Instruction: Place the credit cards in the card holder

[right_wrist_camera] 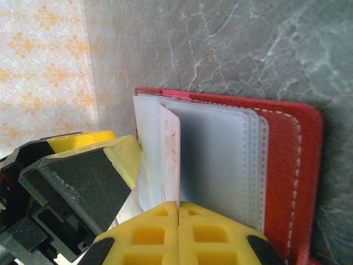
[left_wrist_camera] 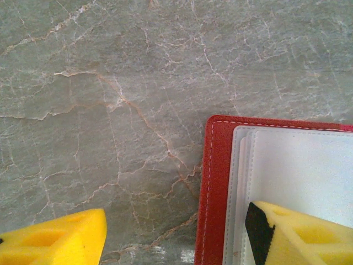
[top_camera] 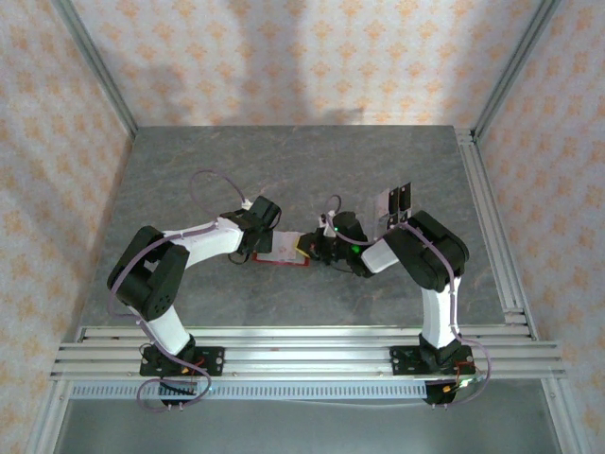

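Yellow fingertips of the right tool are pressed fully together, pinching a thin glossy card that stands on edge among the clear sleeves of the open red wallet. Left tool stands partly open and holds nothing. One of its fingers lies over the pale lining, seemingly pinning it, and the other hangs over the bare worktop. The card could snag a sleeve edge and buckle, or shove the wallet sideways if that pinning is light.

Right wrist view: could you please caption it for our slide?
Shut right gripper holds a glossy card at the card holder.
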`<action>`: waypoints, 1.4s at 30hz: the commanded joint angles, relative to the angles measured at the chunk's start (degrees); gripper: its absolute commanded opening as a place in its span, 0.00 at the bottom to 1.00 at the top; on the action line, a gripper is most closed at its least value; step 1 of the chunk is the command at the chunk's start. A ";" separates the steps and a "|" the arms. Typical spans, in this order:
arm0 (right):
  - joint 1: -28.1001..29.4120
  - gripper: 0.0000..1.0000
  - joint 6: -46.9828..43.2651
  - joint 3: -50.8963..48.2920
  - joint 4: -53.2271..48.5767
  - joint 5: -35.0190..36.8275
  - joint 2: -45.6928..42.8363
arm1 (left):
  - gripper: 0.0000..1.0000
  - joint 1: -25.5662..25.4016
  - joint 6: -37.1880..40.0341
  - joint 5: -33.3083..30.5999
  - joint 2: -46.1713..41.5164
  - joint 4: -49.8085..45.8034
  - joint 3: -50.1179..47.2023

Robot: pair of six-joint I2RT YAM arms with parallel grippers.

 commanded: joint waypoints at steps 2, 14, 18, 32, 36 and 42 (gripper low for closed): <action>0.66 0.00 -1.98 1.90 -2.11 1.08 1.21 | 0.70 -0.49 -0.18 -0.74 0.84 -1.47 -1.30; 1.92 0.00 -1.98 1.99 -3.30 1.42 1.64 | 0.70 -0.41 -1.52 -0.94 -2.26 -3.23 -0.47; 1.92 0.00 -2.01 1.81 -3.59 1.90 1.64 | 0.71 0.37 -2.69 -2.46 -4.67 -4.91 -0.15; 2.00 0.00 -2.32 2.25 -5.68 2.67 1.51 | 0.71 2.43 -5.66 -5.77 -2.85 -6.08 -3.93; 2.17 0.00 -2.32 2.72 -6.19 2.91 1.80 | 0.71 2.47 -4.96 -4.27 -2.38 -4.79 -4.33; 3.05 0.00 -3.43 5.05 -9.67 2.91 2.17 | 0.70 2.26 -4.57 -2.53 -1.83 -3.28 -5.02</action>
